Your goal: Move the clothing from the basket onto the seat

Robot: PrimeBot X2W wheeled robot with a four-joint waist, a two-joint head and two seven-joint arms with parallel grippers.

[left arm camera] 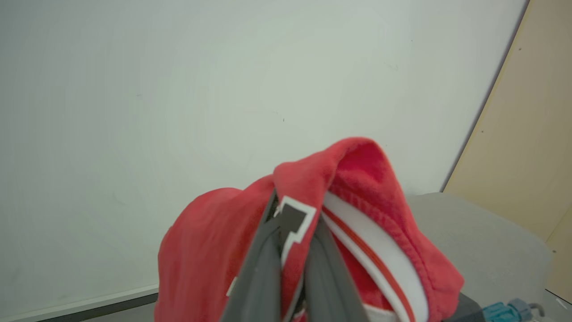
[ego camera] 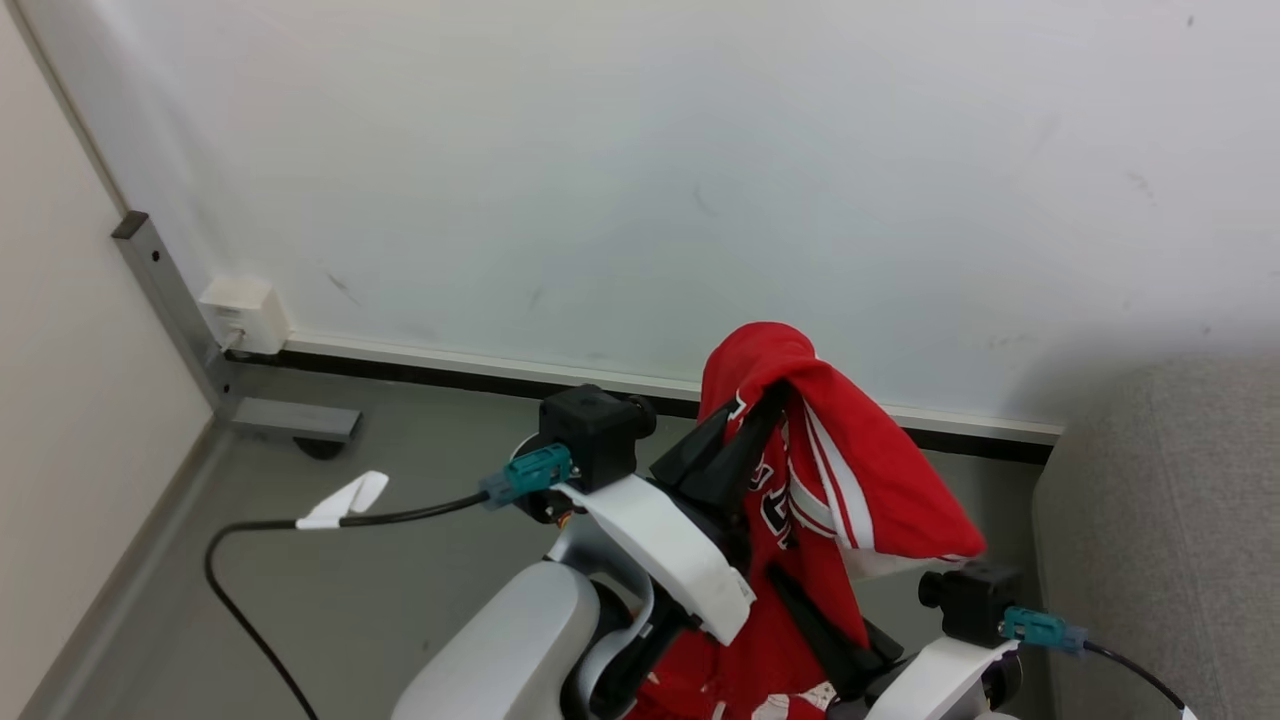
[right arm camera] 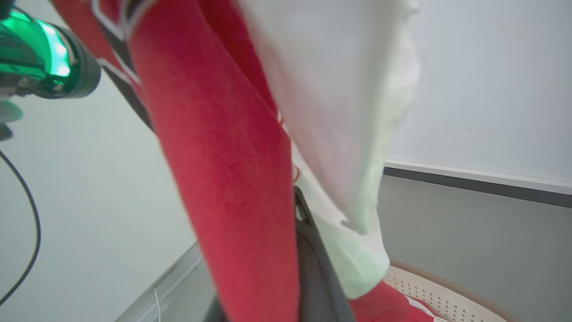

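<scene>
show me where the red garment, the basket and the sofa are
red garment (ego camera: 885, 485), head view, on the red fold beside the white stripes
basket (right arm camera: 431, 290), right wrist view, on its perforated cream wall
sofa (ego camera: 1170, 540), head view, on its grey fabric surface

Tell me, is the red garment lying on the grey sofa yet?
No, the red garment hangs draped over the left end effector above the floor, apart from the sofa.

Bare lab-like room, white wall (ego camera: 700, 150), grey floor (ego camera: 400, 560), sofa (ego camera: 1160, 520)
</scene>
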